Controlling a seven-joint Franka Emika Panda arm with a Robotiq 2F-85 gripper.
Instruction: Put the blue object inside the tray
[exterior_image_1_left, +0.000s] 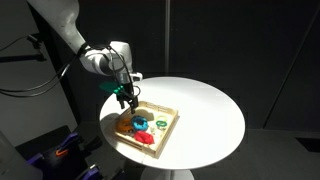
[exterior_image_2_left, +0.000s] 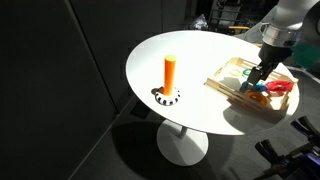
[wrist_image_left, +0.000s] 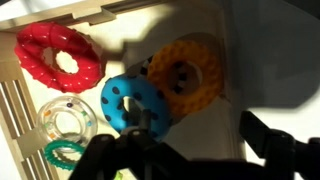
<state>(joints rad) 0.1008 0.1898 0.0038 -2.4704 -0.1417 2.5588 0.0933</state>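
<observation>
Dark gripper (wrist_image_left: 200, 150) fingers (wrist_image_left: 128, 142) fill the wrist view's lower edge, spread wide and gripping nothing. One fingertip overlaps the near edge of the blue object (wrist_image_left: 135, 100), which lies flat inside the tray (wrist_image_left: 25, 105) against the orange ring (wrist_image_left: 185, 72). A red ring (wrist_image_left: 60, 58) lies nearer the rim. In an exterior view the tray sits near the round table's (exterior_image_1_left: 215, 110) edge, with bare tabletop beyond.
</observation>
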